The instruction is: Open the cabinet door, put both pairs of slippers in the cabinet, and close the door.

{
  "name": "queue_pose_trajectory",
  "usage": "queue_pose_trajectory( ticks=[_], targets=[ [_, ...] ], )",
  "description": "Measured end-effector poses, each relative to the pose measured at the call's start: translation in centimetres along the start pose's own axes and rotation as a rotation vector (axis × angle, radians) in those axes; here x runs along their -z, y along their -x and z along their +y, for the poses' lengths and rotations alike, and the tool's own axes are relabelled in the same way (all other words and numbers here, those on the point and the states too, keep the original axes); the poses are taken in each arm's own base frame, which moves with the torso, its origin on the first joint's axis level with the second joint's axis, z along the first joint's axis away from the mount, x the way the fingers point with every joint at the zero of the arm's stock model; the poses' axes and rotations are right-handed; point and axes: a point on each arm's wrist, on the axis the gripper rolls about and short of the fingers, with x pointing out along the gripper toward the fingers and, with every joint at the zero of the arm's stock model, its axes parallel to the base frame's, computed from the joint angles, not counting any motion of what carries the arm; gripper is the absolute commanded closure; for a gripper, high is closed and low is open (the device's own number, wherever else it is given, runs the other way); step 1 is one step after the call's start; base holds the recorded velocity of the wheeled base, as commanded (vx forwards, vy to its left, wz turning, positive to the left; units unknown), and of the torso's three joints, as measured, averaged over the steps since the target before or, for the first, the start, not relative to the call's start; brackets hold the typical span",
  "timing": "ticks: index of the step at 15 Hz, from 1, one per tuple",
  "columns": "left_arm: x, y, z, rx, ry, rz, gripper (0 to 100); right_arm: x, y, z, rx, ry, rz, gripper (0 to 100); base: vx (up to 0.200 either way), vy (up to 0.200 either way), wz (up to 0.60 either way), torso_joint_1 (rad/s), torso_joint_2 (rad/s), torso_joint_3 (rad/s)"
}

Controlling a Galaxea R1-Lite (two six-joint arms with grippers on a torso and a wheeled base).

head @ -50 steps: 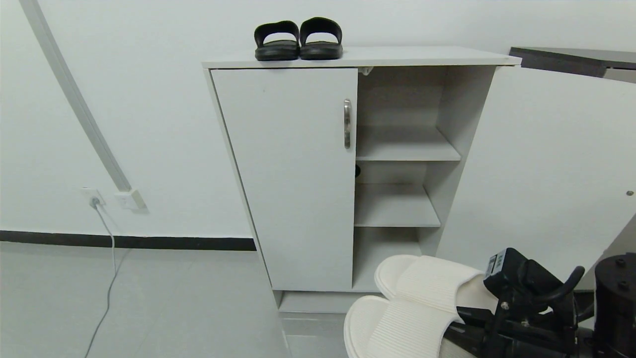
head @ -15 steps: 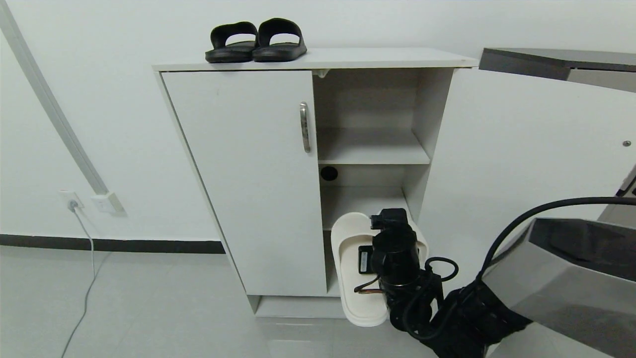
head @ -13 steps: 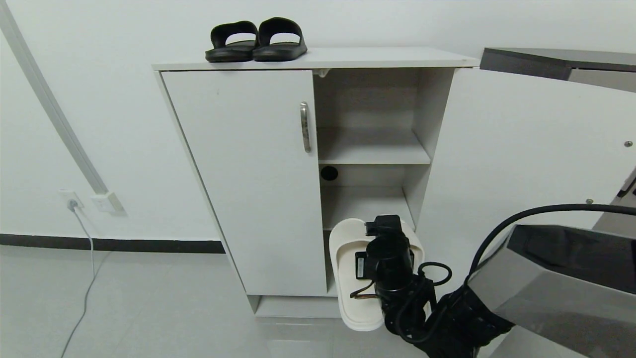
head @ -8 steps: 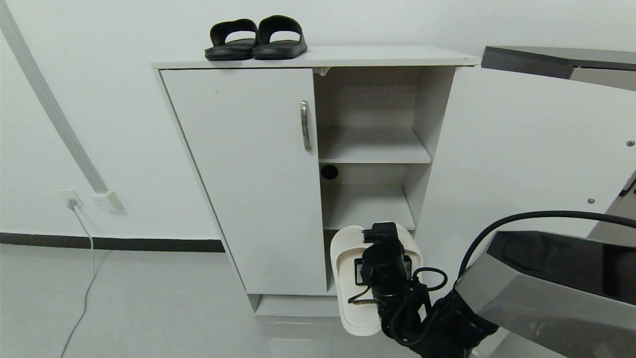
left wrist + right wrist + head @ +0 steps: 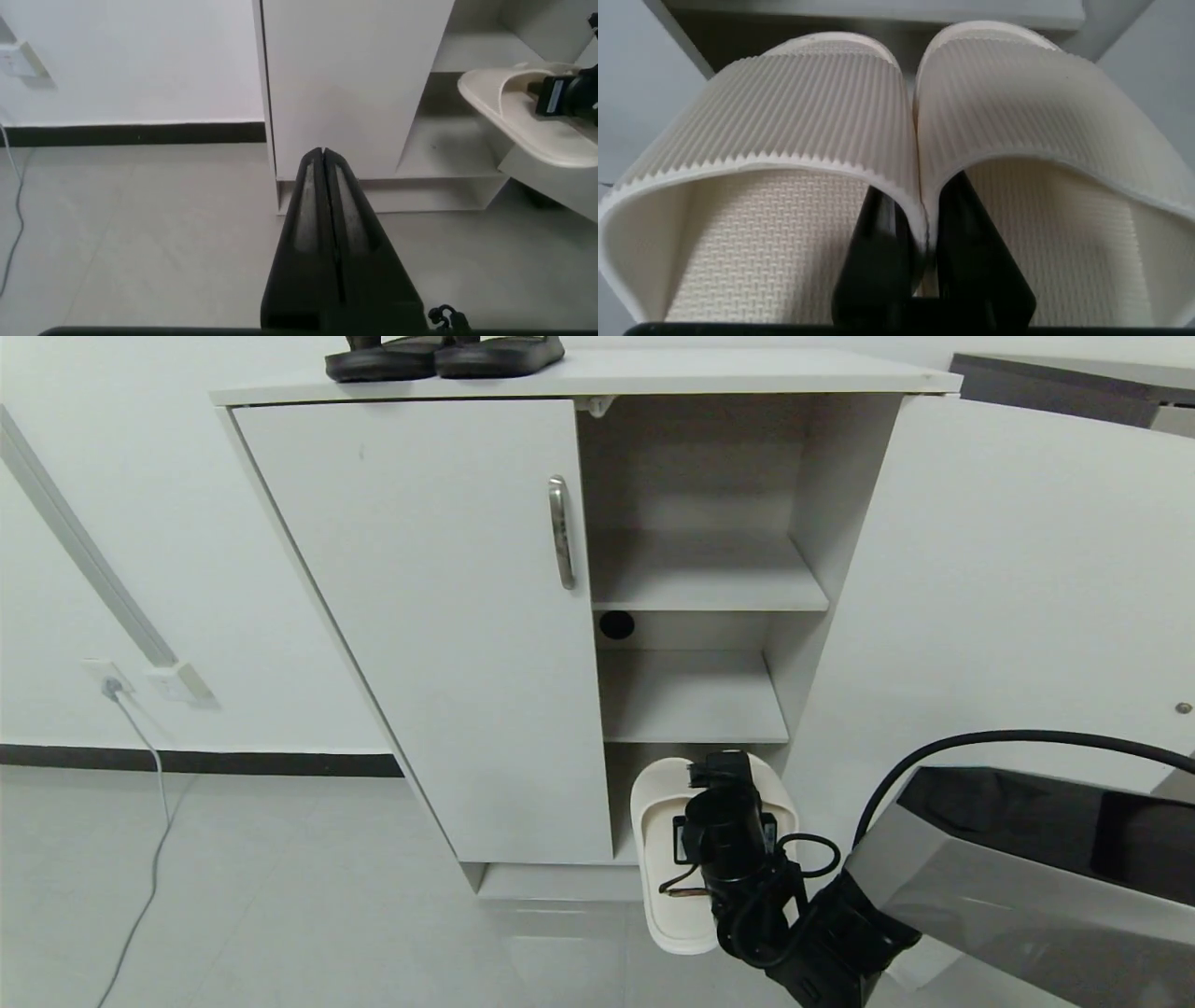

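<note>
Head view, lower middle of the frame: your right arm holds the pair of white slippers (image 5: 665,859) at the mouth of the cabinet's (image 5: 420,616) bottom compartment (image 5: 624,803). The toes point inward and sit just under the front edge of the middle shelf (image 5: 691,705). In the right wrist view, the right gripper (image 5: 918,245) is pinching the two inner strap edges together, so both slippers hang from one grip, side by side and touching.

The right-hand door (image 5: 1008,597) stands wide open on the right of the frame. The left-hand door (image 5: 420,635) is closed, with its handle (image 5: 560,532) near the centre. The black slippers (image 5: 439,357) wait on the cabinet top, at the upper left of centre. Your left gripper (image 5: 320,163) has its fingers pressed together on nothing and points forward at the lower part of the closed door.

By my reading you are mid-way through stowing the first pair: the door is open and the heels look to be outside the compartment.

- **Next move:** push straight in and slightly down, so the straps pass under the middle shelf.
- **Clearance:** keep the left slipper off the closed door's edge and the right one off the cabinet's side wall.
- **Release:** let go only when the soles rest on the compartment floor, because a pinch on strap edges may let the pair tilt.

The black pair and closing the door are left to do.
</note>
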Motion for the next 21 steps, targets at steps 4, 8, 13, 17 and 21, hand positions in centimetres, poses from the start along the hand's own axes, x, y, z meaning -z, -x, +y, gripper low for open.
queue_pose_trajectory(
  ticks=[4, 8, 13, 17, 21],
  targets=[
    [0.0, 0.0, 0.0, -0.001, 0.003, 0.000, 100, -1.0, 0.1, 0.2, -0.024, -0.029, -0.143, 100, 0.000, 0.000, 0.00, 0.002, 0.00, -0.063],
    [0.0, 0.0, 0.0, -0.001, 0.004, 0.000, 100, -0.3, -0.1, 0.0, -0.021, 0.015, -0.211, 100, 0.000, 0.000, 0.00, 0.000, 0.00, 0.000],
    [0.0, 0.0, 0.0, -0.001, 0.004, 0.000, 100, 0.2, -0.5, -0.2, -0.012, 0.027, -0.200, 100, 0.080, 0.000, 0.00, 0.000, 0.00, 0.001],
    [0.0, 0.0, 0.0, -0.001, 0.004, 0.000, 100, 0.2, -0.7, -0.3, -0.008, 0.026, -0.201, 100, 0.200, 0.000, 0.00, 0.001, 0.00, -0.002],
    [0.0, 0.0, 0.0, -0.001, 0.004, 0.000, 100, 0.1, -0.7, -0.3, -0.007, 0.026, -0.201, 100, 0.200, 0.000, 0.00, 0.004, 0.00, 0.000]
  ],
)
